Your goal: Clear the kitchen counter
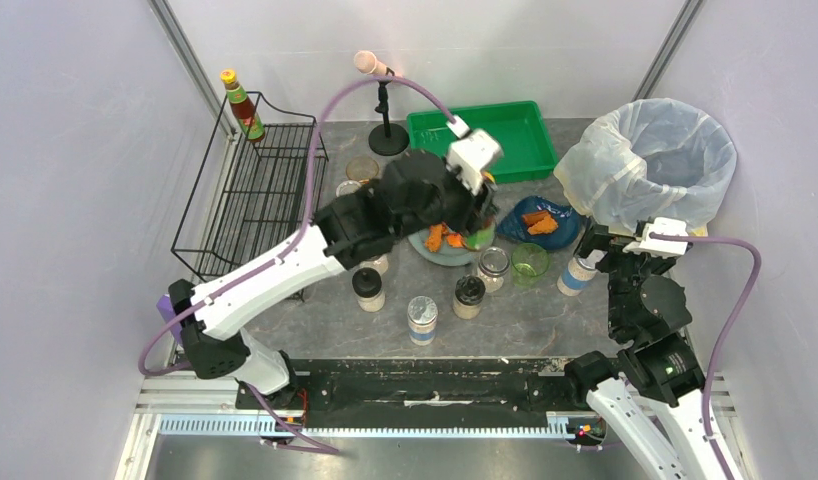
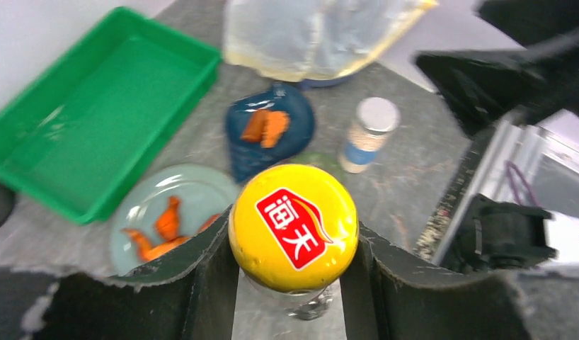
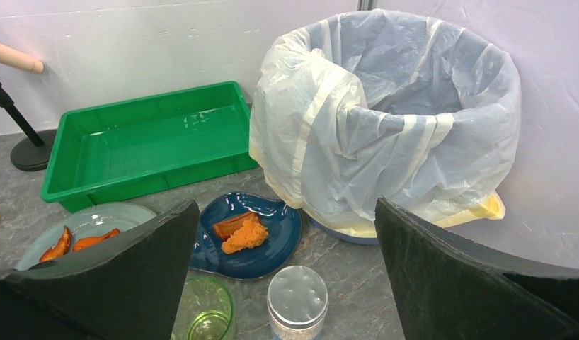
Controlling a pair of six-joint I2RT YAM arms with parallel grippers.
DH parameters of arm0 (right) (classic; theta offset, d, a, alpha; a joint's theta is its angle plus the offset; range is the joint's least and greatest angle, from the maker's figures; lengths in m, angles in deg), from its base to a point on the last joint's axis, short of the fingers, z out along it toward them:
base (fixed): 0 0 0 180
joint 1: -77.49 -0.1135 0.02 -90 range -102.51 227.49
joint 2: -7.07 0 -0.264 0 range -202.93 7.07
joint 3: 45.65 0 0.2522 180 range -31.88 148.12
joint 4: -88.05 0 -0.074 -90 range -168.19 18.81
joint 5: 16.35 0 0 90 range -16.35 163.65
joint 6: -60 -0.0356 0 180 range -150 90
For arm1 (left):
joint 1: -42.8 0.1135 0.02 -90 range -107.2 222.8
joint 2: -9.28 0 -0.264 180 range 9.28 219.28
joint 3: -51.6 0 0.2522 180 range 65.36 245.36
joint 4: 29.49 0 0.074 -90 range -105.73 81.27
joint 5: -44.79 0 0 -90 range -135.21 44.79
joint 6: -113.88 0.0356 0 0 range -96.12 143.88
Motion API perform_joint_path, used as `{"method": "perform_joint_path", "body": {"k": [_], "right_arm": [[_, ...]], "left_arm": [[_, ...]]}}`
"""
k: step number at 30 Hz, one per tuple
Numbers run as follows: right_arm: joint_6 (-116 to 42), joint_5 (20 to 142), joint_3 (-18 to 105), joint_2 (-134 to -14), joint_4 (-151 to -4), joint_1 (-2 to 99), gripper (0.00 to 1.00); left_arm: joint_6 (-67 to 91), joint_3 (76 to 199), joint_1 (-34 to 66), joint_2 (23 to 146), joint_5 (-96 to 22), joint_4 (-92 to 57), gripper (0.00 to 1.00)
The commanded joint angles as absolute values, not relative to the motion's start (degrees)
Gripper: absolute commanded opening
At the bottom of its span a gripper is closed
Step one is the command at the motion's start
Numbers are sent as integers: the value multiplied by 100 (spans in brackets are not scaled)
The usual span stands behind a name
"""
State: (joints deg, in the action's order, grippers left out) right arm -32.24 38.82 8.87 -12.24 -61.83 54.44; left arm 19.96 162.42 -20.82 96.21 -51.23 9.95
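Left pincer (image 2: 292, 278) pinched yellow-capped bottle (image 2: 294, 225), held over counter (image 1: 525, 322). Right pincer (image 3: 285, 207) spread wide, empty, near bin (image 1: 650, 160). Jars (image 1: 422, 318), food plates (image 1: 543, 222), green glass (image 1: 529, 262) remained on counter; task judged mostly undone.

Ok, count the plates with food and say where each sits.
2. A pale plate with orange pieces sits in the middle, partly under the left arm; a blue plate with orange pieces sits to its right, beside the lined bin. The arm may hide others.
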Motion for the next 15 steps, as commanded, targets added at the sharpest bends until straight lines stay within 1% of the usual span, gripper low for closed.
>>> {"method": "perform_joint_path", "body": {"k": [1, 7, 15], "right_arm": [[-3253, 3900, 815, -1211, -6428, 5437, 98], [-3298, 4118, 776, -1303, -6450, 5432, 98], [-3383, 4449, 644, -1381, -6567, 5430, 98]], "left_arm": [[1919, 16964, -1389, 9202, -5615, 1591, 2], [1886, 17479, -319, 9162, -5926, 2269, 2], [2104, 17975, 1196, 9140, -6431, 2514, 2]]}}
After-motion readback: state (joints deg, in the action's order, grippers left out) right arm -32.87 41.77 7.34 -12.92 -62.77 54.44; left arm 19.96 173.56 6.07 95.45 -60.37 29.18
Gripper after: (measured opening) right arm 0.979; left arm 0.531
